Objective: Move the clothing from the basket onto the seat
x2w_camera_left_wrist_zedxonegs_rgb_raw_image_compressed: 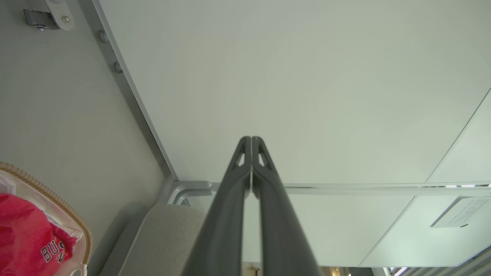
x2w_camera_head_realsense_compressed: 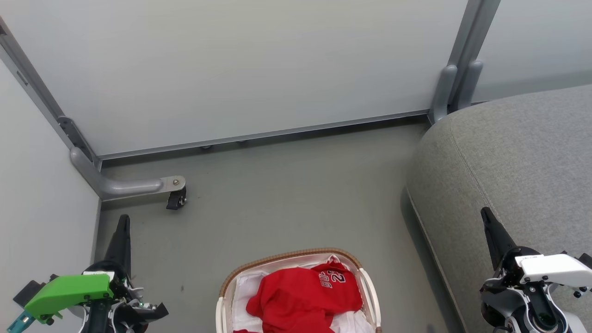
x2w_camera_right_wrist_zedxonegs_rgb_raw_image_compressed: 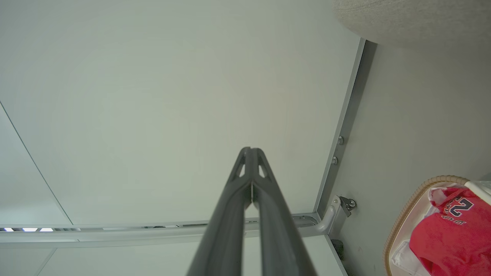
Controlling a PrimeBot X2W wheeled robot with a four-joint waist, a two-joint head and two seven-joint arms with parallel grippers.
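Head view: red clothing (x2w_camera_head_realsense_compressed: 303, 296) heaped in the basket (x2w_camera_head_realsense_compressed: 286, 257) on the floor (x2w_camera_head_realsense_compressed: 277, 194) beside the grey seat (x2w_camera_head_realsense_compressed: 508, 162), nothing moved across yet, left end effector (x2w_camera_head_realsense_compressed: 123, 221) and right end effector (x2w_camera_head_realsense_compressed: 485, 214) both pinched together, holding nothing.

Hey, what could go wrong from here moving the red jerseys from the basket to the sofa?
The red jerseys lie bunched on the white liner cloth, so a grab may drag it along. Both the left gripper and right gripper are shut; reaching in unopened would only push fabric.
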